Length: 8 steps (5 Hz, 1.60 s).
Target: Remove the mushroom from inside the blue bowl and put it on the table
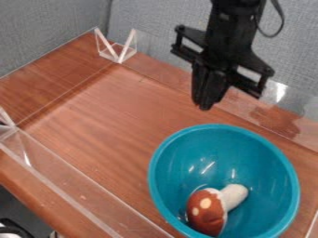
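Still, the mushroom (213, 206) lay on its side at the bottom of the blue bowl (174, 163), near the front edge. Its red-orange cap pointed toward the front and its pale stem pointed up and to the right. Nothing was holding it. The bowl sat on the desk (93, 107) at the front right, just beside the low clear wall (50, 177) that ran along the near edge.

Farther back, the claw (206, 96) hung in the air above the desk, past the bowl's far rim. It pointed straight down, and its fingers were pressed together with nothing between them. It was well apart from the mushroom and did not touch the bowl.

So the job looked like it had not worked yet. The mushroom was not out of the bowl, and no part of the desk had it. What was left, judging by this, was everything: the claw had to spread its fingers, go down into the bowl, grab the mushroom, lift it out and set it on the wood.
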Each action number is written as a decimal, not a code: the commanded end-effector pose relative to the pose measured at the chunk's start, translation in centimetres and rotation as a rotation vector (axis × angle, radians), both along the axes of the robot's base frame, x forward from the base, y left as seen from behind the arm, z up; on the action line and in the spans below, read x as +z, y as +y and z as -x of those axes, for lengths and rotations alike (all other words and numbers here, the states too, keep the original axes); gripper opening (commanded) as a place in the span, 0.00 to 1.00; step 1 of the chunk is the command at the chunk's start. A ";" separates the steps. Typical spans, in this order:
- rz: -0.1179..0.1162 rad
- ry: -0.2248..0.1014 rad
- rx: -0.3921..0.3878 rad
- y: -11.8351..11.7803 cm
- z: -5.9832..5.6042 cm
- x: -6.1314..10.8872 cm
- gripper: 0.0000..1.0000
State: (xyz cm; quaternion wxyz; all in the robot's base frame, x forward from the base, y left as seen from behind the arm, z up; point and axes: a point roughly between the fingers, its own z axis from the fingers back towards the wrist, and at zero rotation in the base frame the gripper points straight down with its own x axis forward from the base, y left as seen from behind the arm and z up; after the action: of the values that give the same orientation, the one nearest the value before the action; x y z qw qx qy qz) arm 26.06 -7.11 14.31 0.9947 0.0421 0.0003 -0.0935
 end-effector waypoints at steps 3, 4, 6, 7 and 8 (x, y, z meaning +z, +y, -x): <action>0.037 -0.019 -0.083 -3.2 2.0 -3.9 1.00; 0.046 -0.006 -0.105 -4.0 2.6 -6.0 1.00; 0.054 0.028 -0.114 -4.8 2.9 -9.4 1.00; 0.054 0.046 -0.121 -5.0 3.0 -10.8 1.00; 0.054 0.047 -0.125 -5.0 2.9 -11.2 0.00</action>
State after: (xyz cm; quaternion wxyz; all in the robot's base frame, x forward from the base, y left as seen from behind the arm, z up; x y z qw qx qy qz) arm 22.87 -11.87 2.79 0.9877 0.0150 0.0289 -0.1528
